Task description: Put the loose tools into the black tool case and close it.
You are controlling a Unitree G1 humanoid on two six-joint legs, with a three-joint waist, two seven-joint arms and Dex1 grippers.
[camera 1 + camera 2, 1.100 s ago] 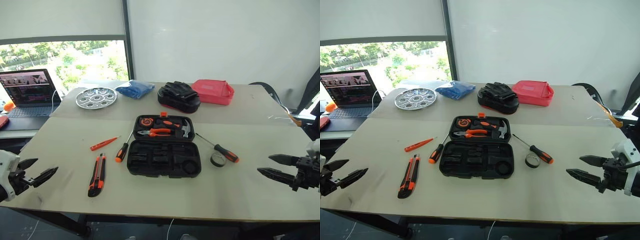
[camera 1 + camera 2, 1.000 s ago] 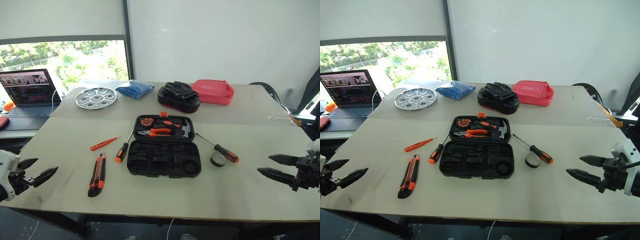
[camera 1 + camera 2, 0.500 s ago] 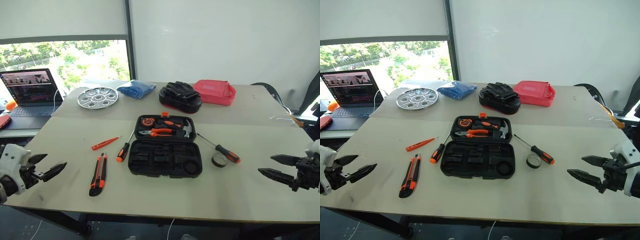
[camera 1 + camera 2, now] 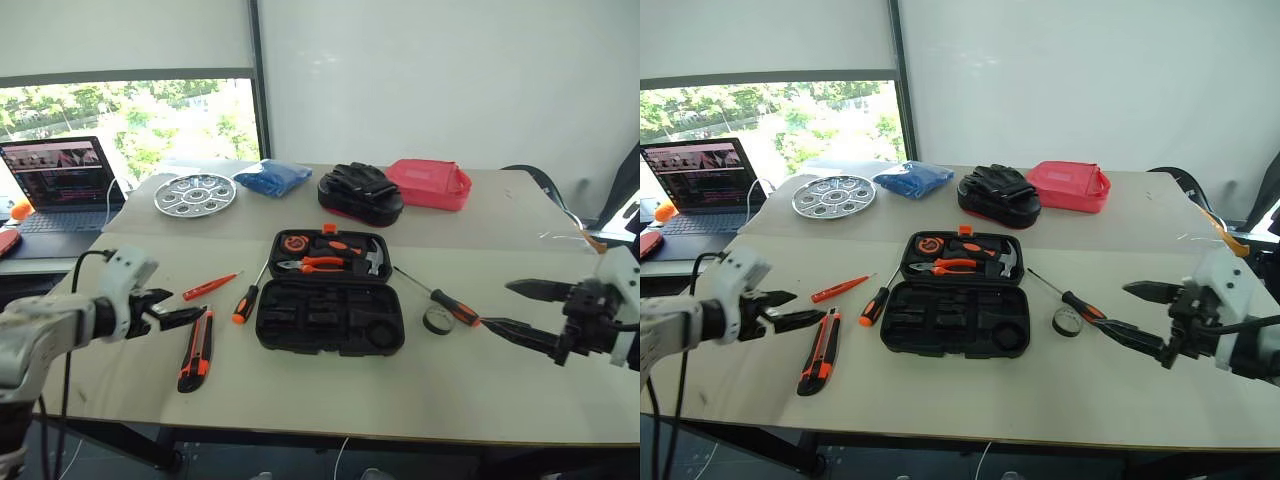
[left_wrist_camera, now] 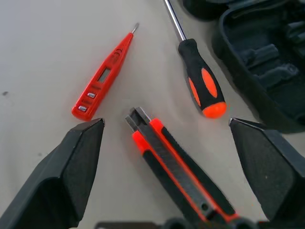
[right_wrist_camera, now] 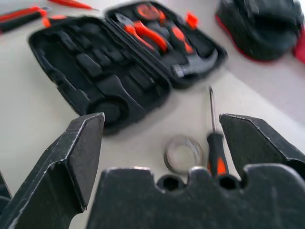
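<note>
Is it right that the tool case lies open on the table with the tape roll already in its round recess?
Not quite. The tool case lies open, but the tape roll is on the table, beside a screwdriver; the left eye view shows it.

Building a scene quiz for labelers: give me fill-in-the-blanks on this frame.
1. The black tool case lies ____ on the table.
2. The tape roll sits beside the screwdriver on the case's ____ side.
3. The left gripper hovers open by the ____ knife.
4. The right gripper holds ____.

Missing: open; right; utility; nothing
</note>
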